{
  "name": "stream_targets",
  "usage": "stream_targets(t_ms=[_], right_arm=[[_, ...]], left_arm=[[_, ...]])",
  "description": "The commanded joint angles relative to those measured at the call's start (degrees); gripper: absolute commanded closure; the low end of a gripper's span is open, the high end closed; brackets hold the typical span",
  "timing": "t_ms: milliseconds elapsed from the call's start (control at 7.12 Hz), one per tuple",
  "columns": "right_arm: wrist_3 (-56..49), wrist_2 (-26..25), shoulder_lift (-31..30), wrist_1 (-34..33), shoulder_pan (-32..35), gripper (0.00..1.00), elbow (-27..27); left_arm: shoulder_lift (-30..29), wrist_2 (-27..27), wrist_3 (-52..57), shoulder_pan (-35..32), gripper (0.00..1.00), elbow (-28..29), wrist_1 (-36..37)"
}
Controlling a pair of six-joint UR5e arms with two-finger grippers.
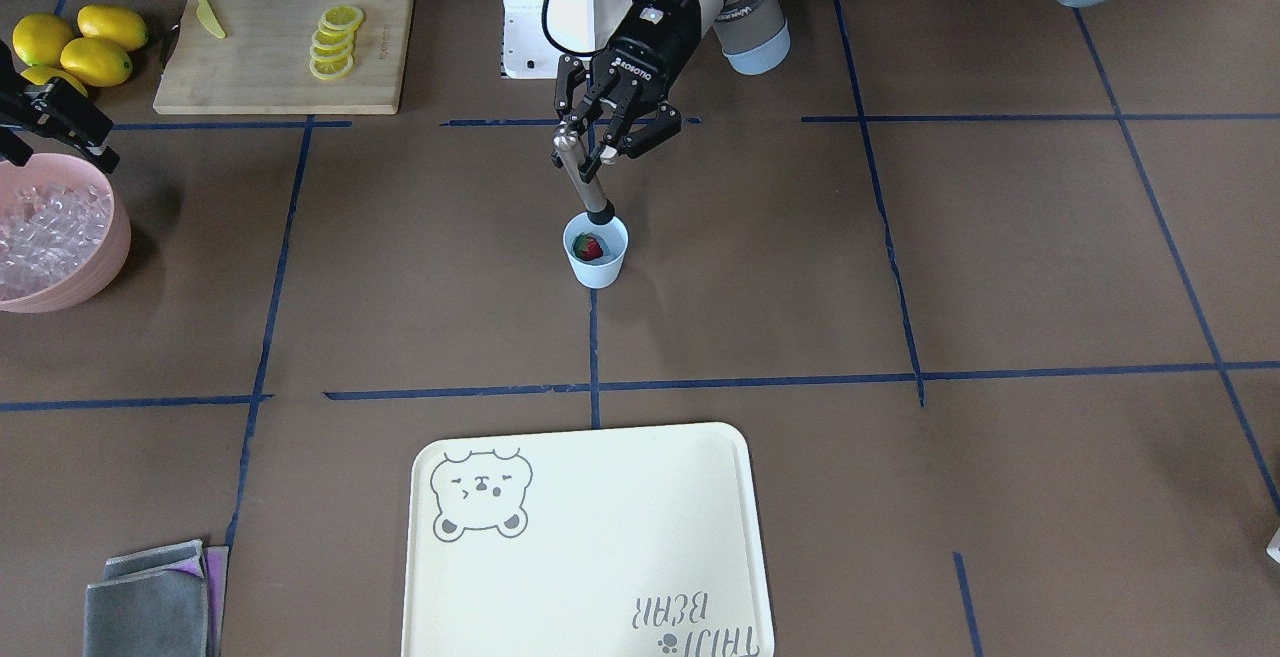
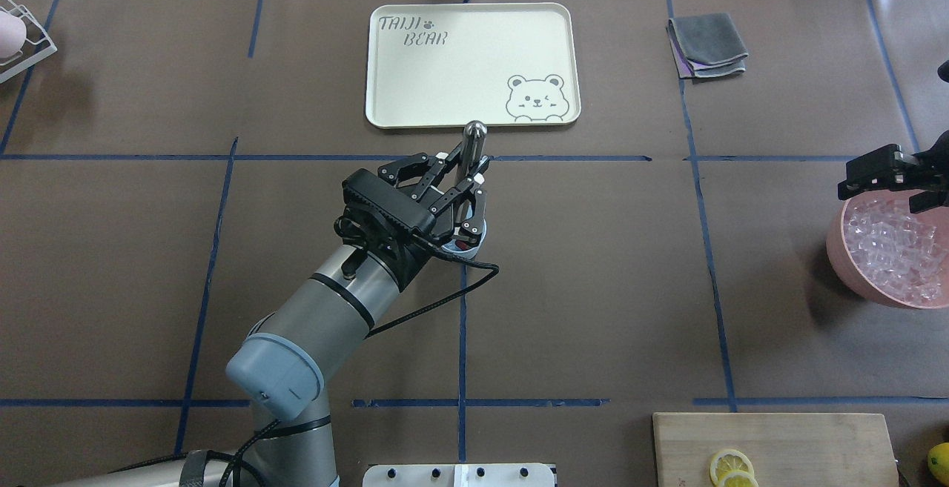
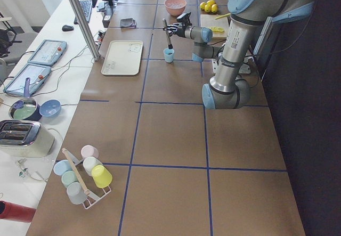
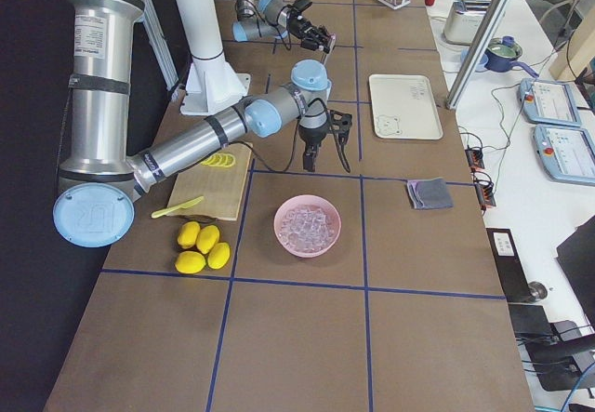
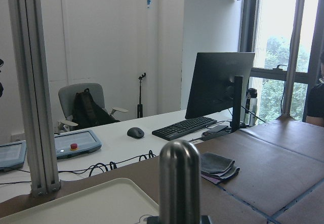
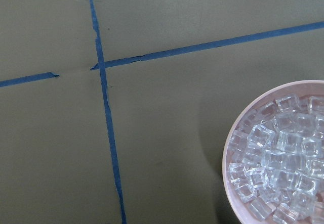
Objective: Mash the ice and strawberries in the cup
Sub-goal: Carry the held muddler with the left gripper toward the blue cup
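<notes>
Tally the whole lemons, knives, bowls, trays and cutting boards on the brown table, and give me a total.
Whole lemons: 4
Yellow knife: 1
Pink bowl: 1
Tray: 1
Cutting board: 1
Total: 8

"What lies on my board [image 1: 270,47]?"

"Lemon slices [image 1: 335,40] in a row, and a yellow knife [image 1: 203,14] near one end. Whole lemons [image 1: 75,42] sit just beside the board."

"And my pink bowl [image 1: 115,237]?"

"It stands near the lemons."

"Where is my tray [image 1: 590,537]?"

"On the other side of the brown table. It has a bear drawn in one corner. Folded grey cloths [image 1: 150,602] lie near it."
</notes>
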Motion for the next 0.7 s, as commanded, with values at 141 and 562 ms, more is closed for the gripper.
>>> stream_targets(t_ms=[141,562], right_arm=[[0.0,0.0,-0.1,0.0,0.0,0.01,0.0],[0.0,0.1,-0.1,0.0,0.0,0.00,0.0]], left_arm=[[-2.3,0.3,0.2,0.1,1.00,5.8,-3.7],[-2.5,0.4,0.2,0.1,1.00,9.2,-6.9]])
